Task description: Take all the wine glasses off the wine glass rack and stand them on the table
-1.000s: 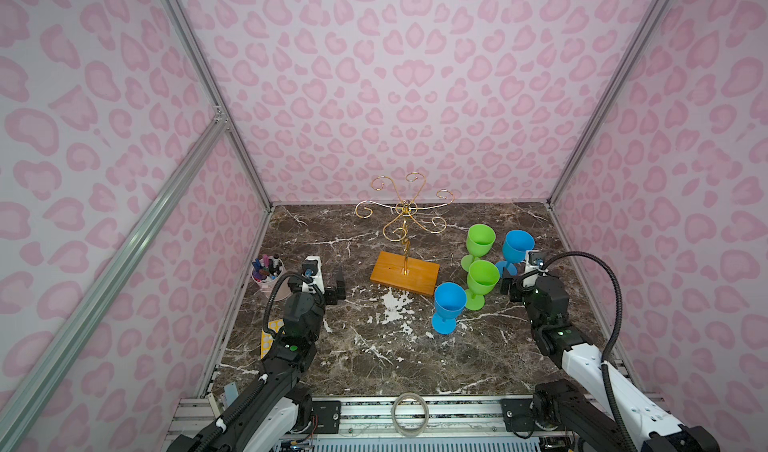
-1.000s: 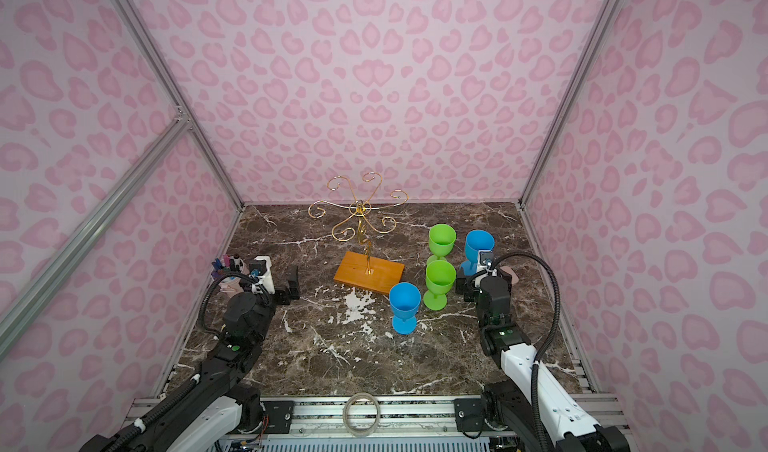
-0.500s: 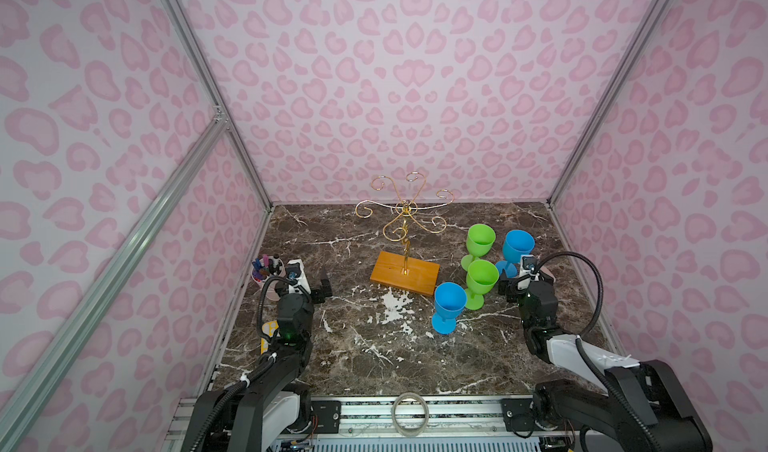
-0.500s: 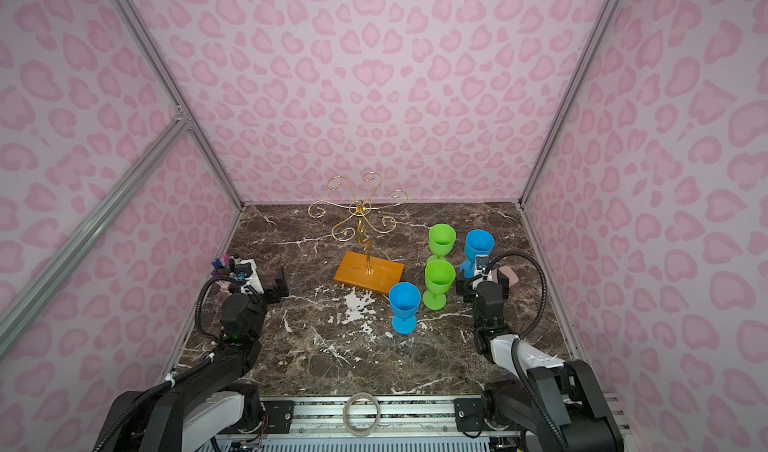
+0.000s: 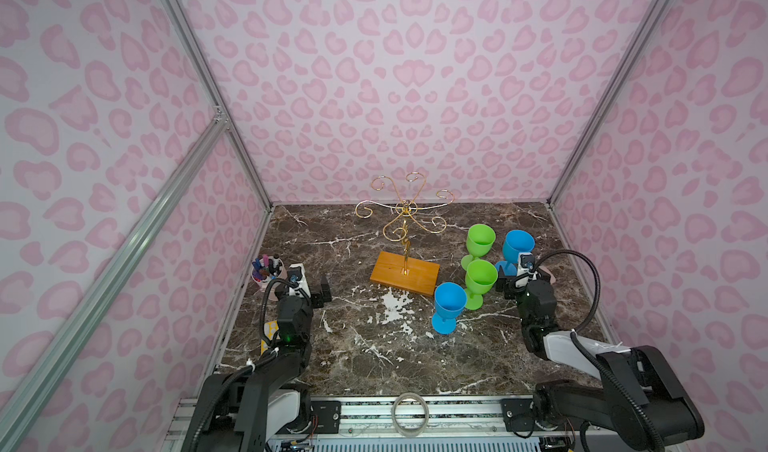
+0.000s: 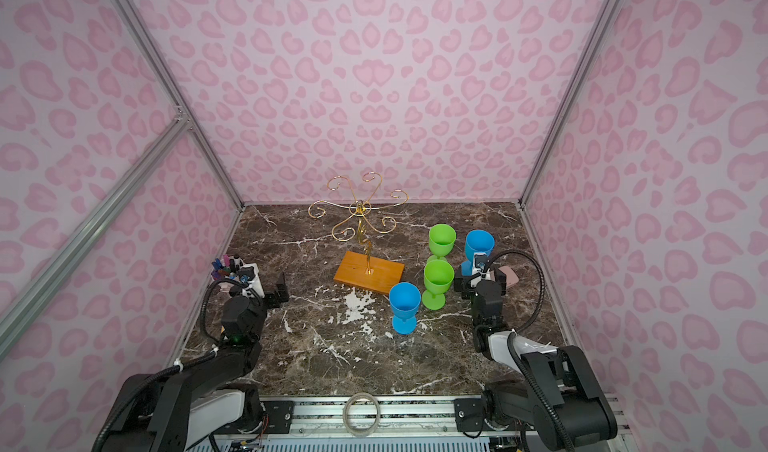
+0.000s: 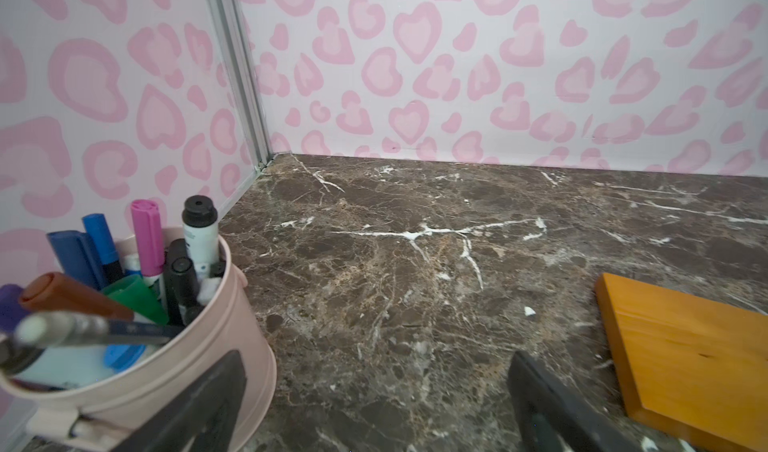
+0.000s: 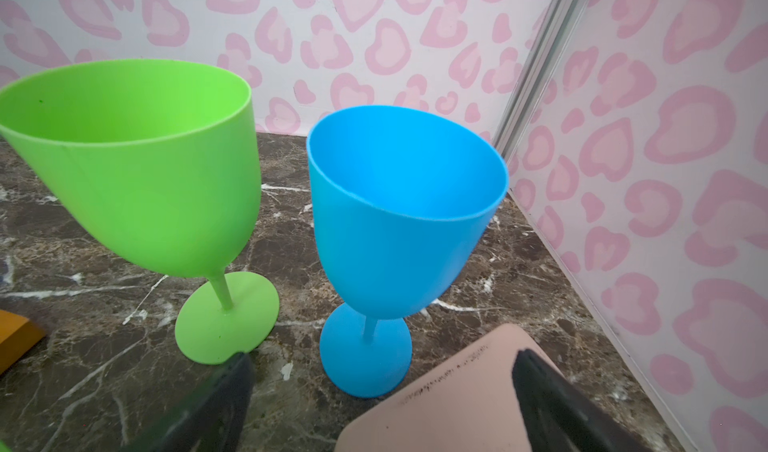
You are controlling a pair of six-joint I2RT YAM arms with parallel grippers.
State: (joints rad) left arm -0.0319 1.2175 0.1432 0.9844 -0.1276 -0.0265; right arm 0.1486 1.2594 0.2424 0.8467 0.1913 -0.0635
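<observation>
At the left edge of the worktop [image 5: 374, 346], my left hand [image 5: 306, 293] sits low beside the pot of markers [image 5: 266, 269], jaws spread wide and gripping nothing. Toward the middle, the wine glass rack [image 5: 404, 271] stands on its wooden base, and every gold scroll arm is bare. Right of it, four glasses stand upright on the marble: the near blue wine glass [image 5: 449, 302] just off the base's corner, then the near green wine glass [image 5: 481, 279], the far green wine glass [image 5: 481, 240] and the far blue wine glass [image 5: 518, 244]. My right hand [image 5: 519, 284] waits just in front of that last one, jaws apart and empty, over a flat pink pad [image 8: 457, 387].

I judge the task done: nothing hangs on the rack. Which glass came off it I cannot tell.

Compared with a second ago, both hands have come down a little. The left hand has shifted slightly toward the markers. The rack and the glasses have not moved.
</observation>
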